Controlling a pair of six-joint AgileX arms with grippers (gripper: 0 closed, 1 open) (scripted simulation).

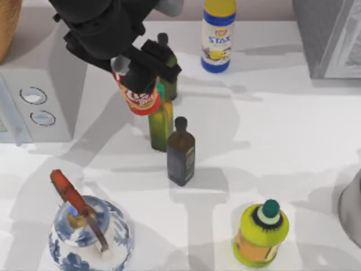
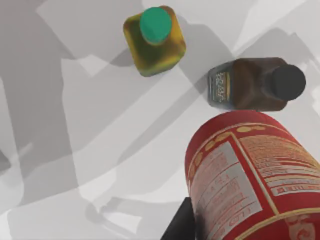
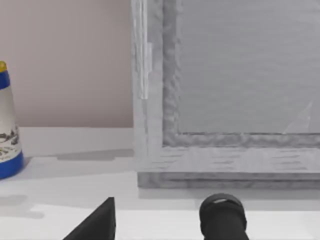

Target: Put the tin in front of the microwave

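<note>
Above the table (image 1: 271, 141), the tin (image 1: 138, 96) is held clamped in the left gripper (image 1: 135, 70), just right of the microwave (image 1: 39, 104). The right gripper's (image 3: 160, 220) fingers are parted.

A rendered kitchen-like scene — a white bench (image 1: 271, 169) carrying a microwave (image 1: 34, 101) at the left, oil and sauce bottles (image 1: 181, 152) mid-bench, and a blue-white teapot (image 1: 90, 234) near

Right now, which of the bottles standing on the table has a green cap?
The square olive-yellow bottle beside the held red tin. The dark brown bottle next to it has a black cap; the tall white bottle a yellow one.
</note>
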